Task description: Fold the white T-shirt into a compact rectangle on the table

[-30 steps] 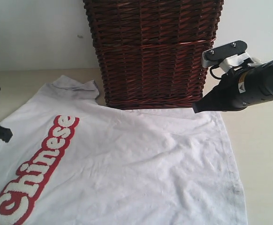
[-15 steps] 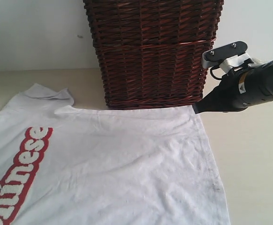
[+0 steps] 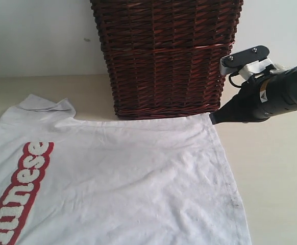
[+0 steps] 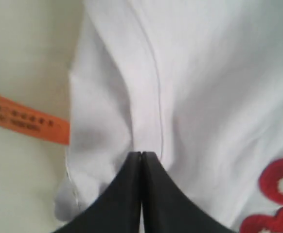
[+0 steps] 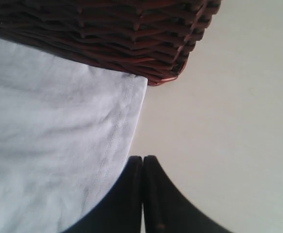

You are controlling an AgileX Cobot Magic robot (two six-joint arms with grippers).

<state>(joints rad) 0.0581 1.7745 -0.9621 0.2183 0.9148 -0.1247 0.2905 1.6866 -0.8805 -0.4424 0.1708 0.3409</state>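
The wicker basket [image 3: 164,56] hides its inside; the white T-shirt [image 3: 138,173] lies on the table [image 3: 281,178] at its foot. The left gripper [image 4: 140,155] pinches a shirt fold, and the right gripper [image 5: 142,159] is closed, empty

The pale beige table [image 3: 278,178] carries the white T-shirt [image 3: 138,173], spread flat with its red-outlined lettering facing up, and a dark wicker basket [image 3: 166,56] standing right against one edge of the shirt.

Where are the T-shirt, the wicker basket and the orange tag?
white T-shirt [image 3: 138,173], exterior view, plain cloth near its middle.
wicker basket [image 3: 164,56], exterior view, front woven wall.
orange tag [image 4: 27,119], left wrist view, its middle.
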